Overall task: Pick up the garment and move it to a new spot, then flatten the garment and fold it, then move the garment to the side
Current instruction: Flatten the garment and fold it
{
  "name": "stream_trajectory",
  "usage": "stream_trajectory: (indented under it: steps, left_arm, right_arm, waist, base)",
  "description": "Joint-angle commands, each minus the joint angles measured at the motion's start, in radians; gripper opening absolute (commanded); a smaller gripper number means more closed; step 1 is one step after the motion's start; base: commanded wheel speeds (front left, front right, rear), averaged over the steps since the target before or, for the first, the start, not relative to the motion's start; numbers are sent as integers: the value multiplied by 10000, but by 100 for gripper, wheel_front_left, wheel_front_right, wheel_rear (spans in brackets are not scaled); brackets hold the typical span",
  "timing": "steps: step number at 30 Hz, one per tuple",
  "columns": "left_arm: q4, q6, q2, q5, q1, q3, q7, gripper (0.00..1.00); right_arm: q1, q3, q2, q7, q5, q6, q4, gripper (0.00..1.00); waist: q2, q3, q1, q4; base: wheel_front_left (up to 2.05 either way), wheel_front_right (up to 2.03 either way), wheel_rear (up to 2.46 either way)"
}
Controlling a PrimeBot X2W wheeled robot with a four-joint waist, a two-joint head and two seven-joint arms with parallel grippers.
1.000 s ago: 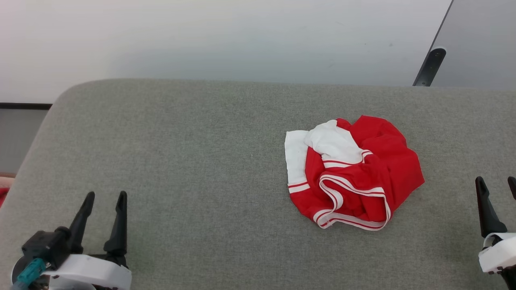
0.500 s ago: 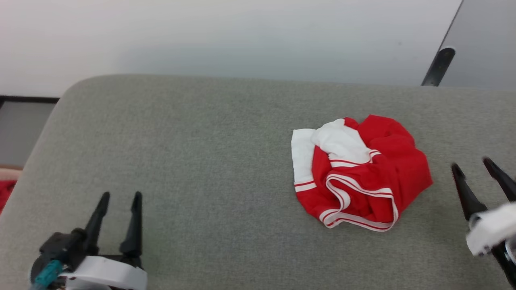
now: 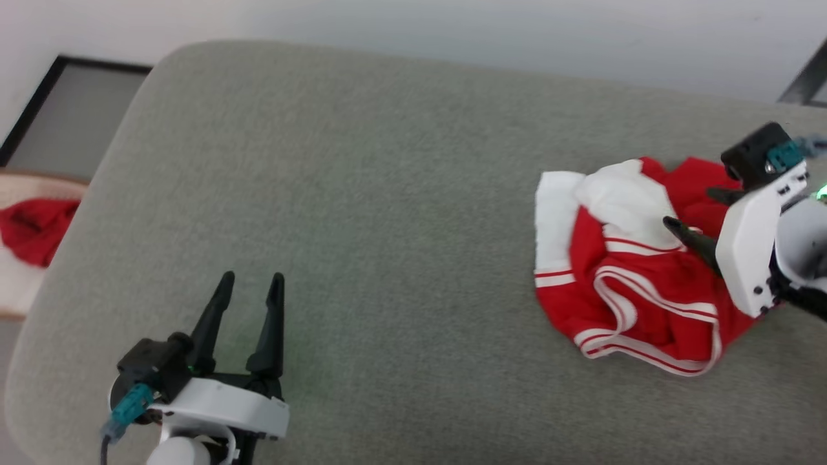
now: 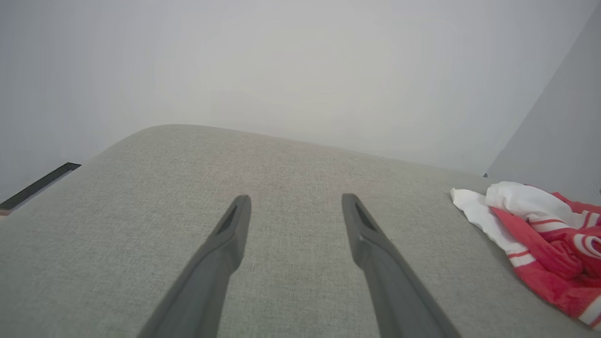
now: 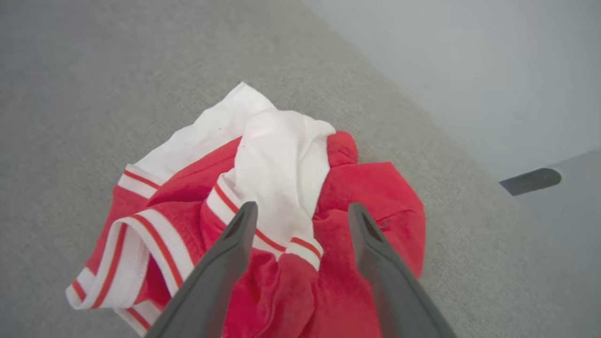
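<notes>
Grey surface [image 3: 387, 194] is occupied by the crumpled garment [image 3: 620, 303]; right tool [image 5: 301, 209] is spread wide above it, left tool [image 3: 252, 278] likewise spread, over bare surface.

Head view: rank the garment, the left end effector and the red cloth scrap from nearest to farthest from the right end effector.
1. garment, right under the right end effector, at the right of the grey surface.
2. left end effector, lower left, open over bare grey surface.
3. red cloth scrap, far left, beyond the surface's edge.
</notes>
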Motion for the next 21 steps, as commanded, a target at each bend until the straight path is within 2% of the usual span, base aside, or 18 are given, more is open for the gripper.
stream_trajectory:
  steps: [1,6,15,16,17,18,19,20,21]
  left_arm:
    - [-13,-41,-96,81,-173,-20,1,100]
    - [-18,-63,-404,99,-447,-72,1,100]
    - [143,-81,-744,-20,-901,-363,1,100]
    - [158,-81,-750,-26,-938,-379,1,100]
    - [170,-82,-757,-39,-967,-391,1,100]
    - [174,-82,-764,-67,-977,-396,1,100]
    - [190,-82,-770,-87,-973,-396,1,100]
    - [204,-82,-764,-93,-955,-386,1,100]
    - [212,-81,-754,-99,-937,-363,1,100]
  right_arm:
    - [-410,336,-159,256,325,-4,119,100]
    - [-1576,1508,-644,1089,1135,-4,346,100]
    - [-2786,3097,-881,1174,1726,-3,744,100]
    - [-2869,3272,-899,1155,1784,-3,783,79]
    - [-2937,3407,-923,1105,1807,-3,816,49]
    - [-3024,3543,-938,1057,1839,-3,861,38]
    - [-3088,3668,-945,991,1869,-3,912,4]
    - [-3162,3784,-943,914,1890,-3,930,0]
    - [-3251,3847,-931,802,1926,-3,952,0]
  waist:
    - [-1,815,0,785]
    - [-1,1373,0,1143]
    - [-1,1911,0,1417]
    - [-1,1922,0,1429]
    - [-1,1926,0,1436]
    - [-1,1926,0,1438]
    - [-1,1913,0,1435]
    - [-1,1892,0,1421]
    - [-1,1868,0,1395]
  base:
    - [0,0,0]
    - [0,0,0]
    - [0,0,0]
    - [0,0,0]
    - [0,0,0]
    - [0,0,0]
    - [0,0,0]
    - [0,0,0]
    - [0,0,0]
